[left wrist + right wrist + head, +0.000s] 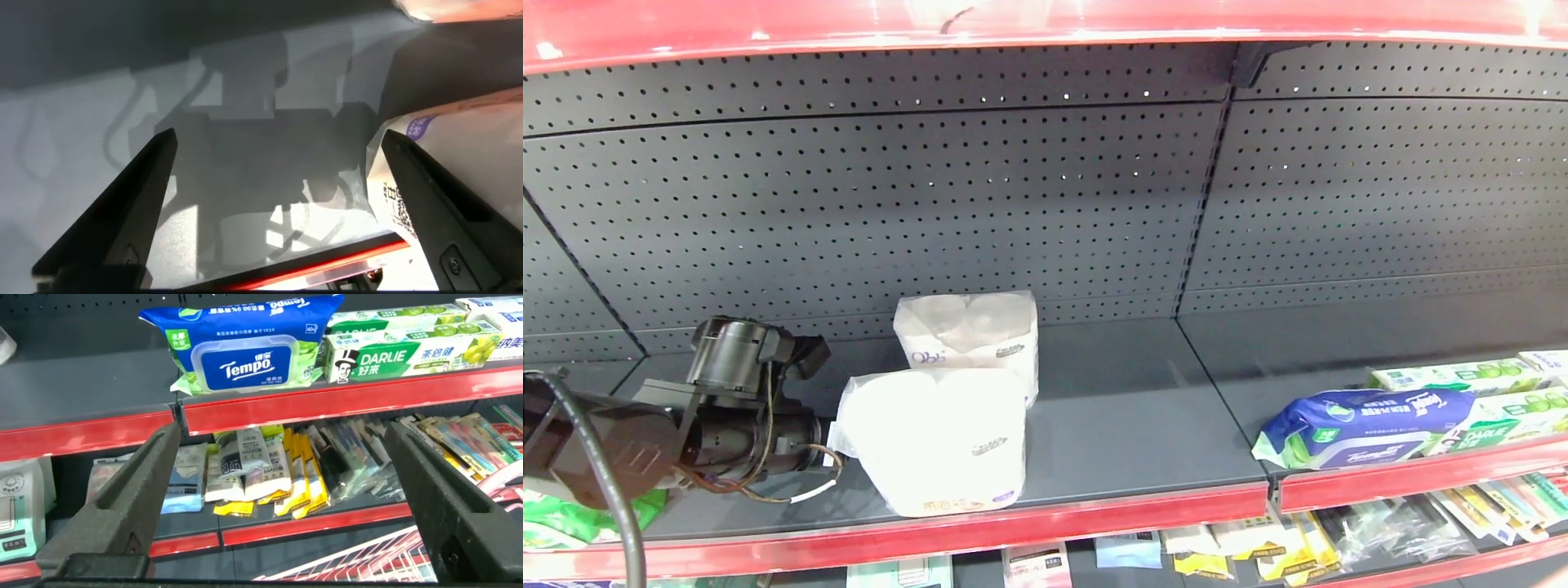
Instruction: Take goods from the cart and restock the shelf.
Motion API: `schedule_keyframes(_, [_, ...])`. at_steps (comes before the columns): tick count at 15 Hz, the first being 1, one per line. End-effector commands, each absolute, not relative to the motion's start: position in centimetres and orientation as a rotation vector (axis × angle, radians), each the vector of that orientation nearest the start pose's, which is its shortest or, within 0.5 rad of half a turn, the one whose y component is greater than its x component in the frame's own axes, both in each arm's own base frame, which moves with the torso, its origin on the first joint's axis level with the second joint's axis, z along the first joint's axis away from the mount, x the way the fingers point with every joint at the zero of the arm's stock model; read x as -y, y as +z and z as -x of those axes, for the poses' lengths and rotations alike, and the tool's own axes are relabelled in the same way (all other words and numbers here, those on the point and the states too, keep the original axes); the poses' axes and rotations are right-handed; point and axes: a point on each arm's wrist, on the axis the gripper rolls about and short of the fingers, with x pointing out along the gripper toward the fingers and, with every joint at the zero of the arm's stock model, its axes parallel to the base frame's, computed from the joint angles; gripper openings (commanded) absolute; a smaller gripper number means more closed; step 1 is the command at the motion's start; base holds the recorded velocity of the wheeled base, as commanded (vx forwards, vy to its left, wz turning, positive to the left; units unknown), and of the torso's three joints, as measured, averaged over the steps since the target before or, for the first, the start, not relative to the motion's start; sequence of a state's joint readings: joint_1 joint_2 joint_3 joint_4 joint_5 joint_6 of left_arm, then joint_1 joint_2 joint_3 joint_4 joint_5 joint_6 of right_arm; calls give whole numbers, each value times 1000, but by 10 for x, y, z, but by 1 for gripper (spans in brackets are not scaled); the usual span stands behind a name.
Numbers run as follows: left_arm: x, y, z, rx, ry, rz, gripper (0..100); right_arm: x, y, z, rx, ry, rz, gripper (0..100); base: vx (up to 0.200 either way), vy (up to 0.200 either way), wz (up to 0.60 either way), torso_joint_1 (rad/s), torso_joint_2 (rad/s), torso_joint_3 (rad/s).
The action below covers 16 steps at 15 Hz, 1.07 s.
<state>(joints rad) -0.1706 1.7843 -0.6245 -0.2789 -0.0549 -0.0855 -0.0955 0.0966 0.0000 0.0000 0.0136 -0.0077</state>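
Note:
Two white tissue packs stand on the grey shelf (1143, 425): one at the front edge (939, 441), the other (972, 331) right behind it. My left arm (760, 433) lies low over the shelf, just left of the front pack. In the left wrist view my left gripper (278, 212) is open over bare shelf, and the front tissue pack (466, 139) lies against the outer side of one finger (441, 204). My right gripper (278, 506) is open and holds nothing, out in front of the shelves below a blue wet-wipes pack (245, 343).
The wet-wipes pack (1364, 425) and green toothpaste boxes (1462, 377) fill the right bay's front. Small hanging packets (261, 465) line the shelf below. A cart's wire rim (368, 563) sits low. A green pack (564, 514) lies at far left. A pegboard wall (1013, 204) backs the shelf.

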Motion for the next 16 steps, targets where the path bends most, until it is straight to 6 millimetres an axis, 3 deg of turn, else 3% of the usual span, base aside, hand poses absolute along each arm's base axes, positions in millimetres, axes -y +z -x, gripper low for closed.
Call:
schedule_keyframes(1, [49, 85, -264, -886, -180, 26, 100, -2, 77, 15, -98, -81, 2, 100, 0, 0, 0, 0, 0, 0])
schedule_keyframes(9, [47, 90, -259, -870, -175, 26, 100, -2, 77, 15, -98, -81, 2, 100, 0, 0, 0, 0, 0, 0])
schedule_keyframes(13, [18, 151, -230, -624, -102, 61, 100, -2, 77, 15, -98, -81, 4, 100, 0, 0, 0, 0, 0, 0])
schedule_keyframes(16, [6, 207, -174, -342, -72, 42, 100, -2, 77, 15, -98, -81, 2, 100, 0, 0, 0, 0, 0, 0])
